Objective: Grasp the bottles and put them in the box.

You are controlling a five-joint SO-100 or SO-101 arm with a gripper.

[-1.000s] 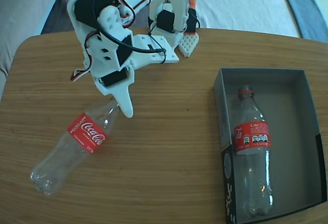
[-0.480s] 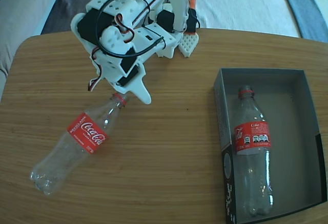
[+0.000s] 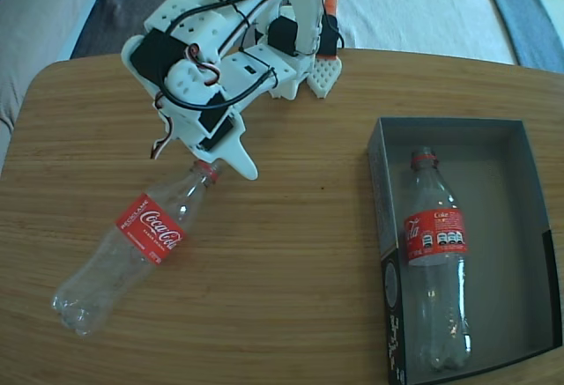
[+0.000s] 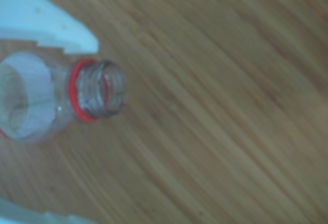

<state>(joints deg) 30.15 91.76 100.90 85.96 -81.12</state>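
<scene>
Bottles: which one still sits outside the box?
The bottle on the bare table, lying diagonally with its neck under the gripper. The other bottle already lies inside the box.

— What is the surface (image 3: 291,262) made of?
— Wood with a fine straight grain, satin sheen. Both bottles, the loose one (image 3: 132,248) and the boxed one (image 3: 436,270), are clear glossy plastic with shiny red labels.
— And the box (image 3: 392,314)?
— Matt grey card inside. The arm (image 3: 211,77) is matt white plastic.
</scene>
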